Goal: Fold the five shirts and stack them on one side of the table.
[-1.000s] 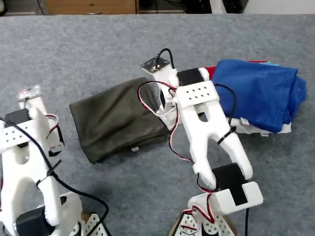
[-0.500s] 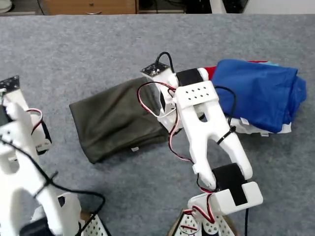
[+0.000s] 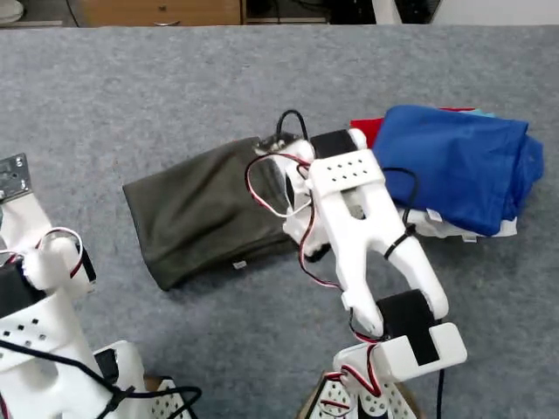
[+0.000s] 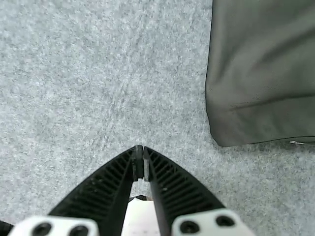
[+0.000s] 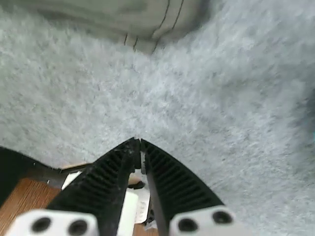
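Centre-left of the high view: a dark olive-green folded fabric shirt point(image 3: 205, 214), flat on the grey felt-like table covering point(image 3: 131, 78), set slightly askew. Judged folded and done, lying apart from the pile only because not yet carried over.

At right of the same view: a pile of folded shirts, with a bright blue folded shirt point(image 3: 458, 161) on top. A red shirt edge point(image 3: 365, 129) peeping out at its upper left, a white shirt layer point(image 3: 454, 229) showing beneath along the lower edge. Exact number in the pile impossible to tell. Probably the chosen stacking side, hence everything else gathered there.

White right arm point(image 3: 367, 236) stretched up the middle of the frame, its far end between the olive shirt and the pile, over the olive shirt's right-hand edge. Right gripper point(image 5: 138, 143): black ribbed jaws pressed together, pinching nothing, tip above bare felt near the shirt's stitched hem. Seemingly placed there for a push or a fresh grasp at that edge.

White left arm point(image 3: 39, 297) low in the lower-left corner, well apart from the cloth, likely kept out of the way. Left gripper point(image 4: 139, 152): likewise closed tight and empty, above bare felt, with the olive shirt's folded corner at the upper right of that view.

Writing: a small white tag point(image 3: 236, 264) at the olive shirt's lower edge, too small to read. No legible print elsewhere.
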Motion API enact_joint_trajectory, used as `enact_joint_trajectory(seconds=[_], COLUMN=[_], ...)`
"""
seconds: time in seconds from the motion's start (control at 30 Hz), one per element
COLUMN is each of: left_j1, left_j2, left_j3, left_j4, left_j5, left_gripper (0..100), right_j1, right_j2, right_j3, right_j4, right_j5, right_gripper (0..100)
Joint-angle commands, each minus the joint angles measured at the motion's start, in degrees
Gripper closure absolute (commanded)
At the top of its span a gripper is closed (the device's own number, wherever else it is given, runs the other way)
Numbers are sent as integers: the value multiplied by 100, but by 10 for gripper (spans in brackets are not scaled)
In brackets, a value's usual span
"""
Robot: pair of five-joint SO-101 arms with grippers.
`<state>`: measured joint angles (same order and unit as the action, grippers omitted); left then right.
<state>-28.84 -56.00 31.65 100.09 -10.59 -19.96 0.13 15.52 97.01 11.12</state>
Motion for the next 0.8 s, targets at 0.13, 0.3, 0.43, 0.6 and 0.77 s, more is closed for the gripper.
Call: enact_joint_trajectory(seconds=[0.13, 0.3, 0.43, 0.6, 0.77], left_j1=[-9, -9, 0, 0, 0], left_j2=[-75, -75, -75, -66, -40], left_j3=[-316, -299, -334, -290, -88], left_j4=[-79, -97, -105, -105, -105], left_j5=[-26, -26, -26, -26, -26], left_gripper=[980, 979, 979, 980, 980], right_j1=[822, 1051, 822, 409, 136], right_j2=[-295, -295, -295, -286, -286], right_j3=[233, 242, 233, 233, 224], right_j4=[44, 123, 255, 229, 237], right_j5=[35, 35, 35, 44, 44], right_gripper=[992, 992, 993, 993, 993])
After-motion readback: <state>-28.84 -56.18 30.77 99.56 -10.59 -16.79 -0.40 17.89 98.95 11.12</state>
